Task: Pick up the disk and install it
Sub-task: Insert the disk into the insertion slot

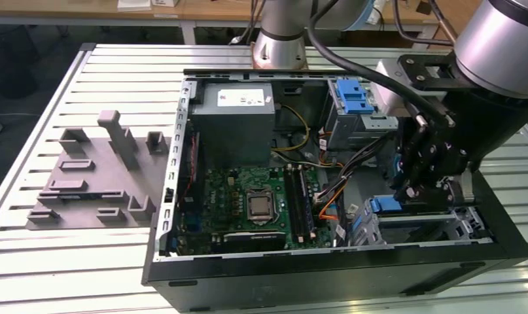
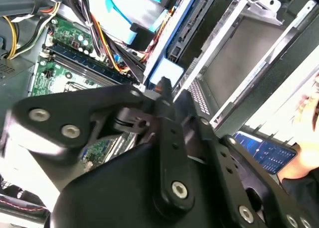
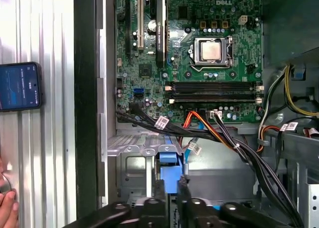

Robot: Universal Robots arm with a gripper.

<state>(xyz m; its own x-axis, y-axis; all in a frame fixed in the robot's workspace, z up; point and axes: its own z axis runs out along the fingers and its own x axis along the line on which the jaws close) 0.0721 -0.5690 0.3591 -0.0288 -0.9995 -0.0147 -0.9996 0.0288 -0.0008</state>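
Within drive cage (image 1: 470, 221), blue-framed disk (image 1: 388, 205).

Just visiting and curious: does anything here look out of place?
A lit phone lies on the slatted table beside the open computer case, a person's hand close by: odd for a robot's workspace. Nothing looks spilled or broken.

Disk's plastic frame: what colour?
Bright blue. The disk's frame shows best in the first wrist view.
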